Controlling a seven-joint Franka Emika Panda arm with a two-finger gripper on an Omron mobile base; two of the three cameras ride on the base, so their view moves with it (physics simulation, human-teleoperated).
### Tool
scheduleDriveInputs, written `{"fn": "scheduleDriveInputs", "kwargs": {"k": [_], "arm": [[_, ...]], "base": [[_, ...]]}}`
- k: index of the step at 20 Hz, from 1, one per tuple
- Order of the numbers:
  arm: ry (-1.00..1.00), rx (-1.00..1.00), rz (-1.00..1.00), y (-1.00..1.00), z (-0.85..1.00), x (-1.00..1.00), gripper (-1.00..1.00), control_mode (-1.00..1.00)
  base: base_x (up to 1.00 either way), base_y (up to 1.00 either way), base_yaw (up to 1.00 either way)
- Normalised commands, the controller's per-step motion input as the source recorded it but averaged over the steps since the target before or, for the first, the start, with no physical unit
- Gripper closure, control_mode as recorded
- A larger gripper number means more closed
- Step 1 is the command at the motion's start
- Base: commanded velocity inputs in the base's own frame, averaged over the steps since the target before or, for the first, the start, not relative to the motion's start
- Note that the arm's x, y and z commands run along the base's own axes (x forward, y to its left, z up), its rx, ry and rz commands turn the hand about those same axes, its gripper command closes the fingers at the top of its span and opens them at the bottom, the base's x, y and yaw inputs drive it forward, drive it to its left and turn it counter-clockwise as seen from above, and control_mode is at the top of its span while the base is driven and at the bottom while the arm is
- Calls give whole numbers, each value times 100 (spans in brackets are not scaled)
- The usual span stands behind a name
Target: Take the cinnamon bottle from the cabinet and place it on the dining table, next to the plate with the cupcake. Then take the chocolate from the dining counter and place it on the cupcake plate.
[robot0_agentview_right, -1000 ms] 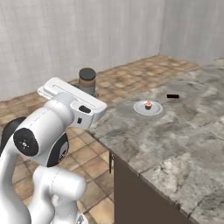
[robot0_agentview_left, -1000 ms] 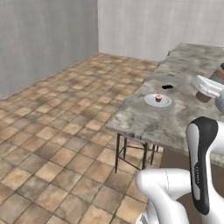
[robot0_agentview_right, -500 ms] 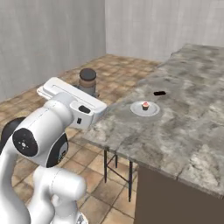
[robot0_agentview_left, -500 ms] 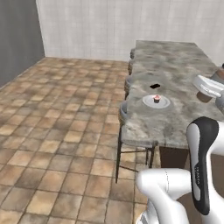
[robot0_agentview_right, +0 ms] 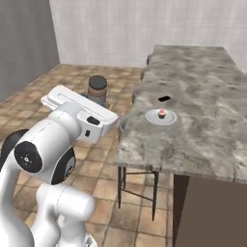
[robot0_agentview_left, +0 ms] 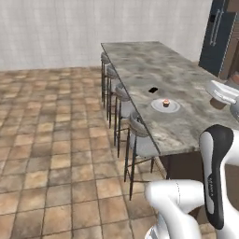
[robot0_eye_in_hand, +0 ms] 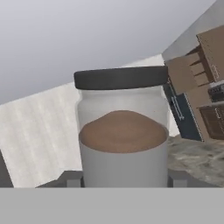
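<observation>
The worktop (robot0_agentview_right: 202, 111) is the long grey stone slab that everything is placed against. A row of stools (robot0_agentview_left: 140, 140) is tucked under its floor-side edge, while the near short end is the one the base faces. Most of its surface lies bare, giving plenty of room to set something down.

The arm carries the cinnamon bottle (robot0_agentview_right: 97, 89) off the worktop's near corner, out over the tiled floor and above slab height. That seems sensible for travel, since it can swing in over the edge without clipping it.

The plate (robot0_agentview_right: 160, 116) sits on the worktop close to the stool-side edge, with the cupcake (robot0_agentview_right: 162, 114) at its centre. Bare stone lies on all sides of the plate, though the strip between it and the edge is the narrowest, so a spot further in from the edge looks safer to me.

The chocolate (robot0_agentview_right: 164, 98), a small dark bar, lies on the worktop just beyond the plate, apart from it, waiting for the second step.

The gripper (robot0_eye_in_hand: 124, 179) is closed around the bottle's lower body, holding it upright with the dark lid on top.
</observation>
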Motion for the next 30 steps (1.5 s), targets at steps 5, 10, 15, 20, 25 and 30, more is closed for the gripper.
{"fn": "scheduleDriveInputs", "kwargs": {"k": [5, 10, 15, 20, 25, 30], "arm": [[0, 0, 0, 0, 0, 0, 100, 100], [0, 0, 0, 0, 0, 0, 100, 100], [0, 0, 0, 0, 0, 0, 100, 100], [0, 0, 0, 0, 0, 0, 100, 100], [0, 0, 0, 0, 0, 0, 100, 100], [0, 0, 0, 0, 0, 0, 100, 100]], "base": [[48, 91, -60], [49, 85, -59], [49, 82, -59], [33, 80, -57], [23, 74, -57], [12, 77, -57]]}}
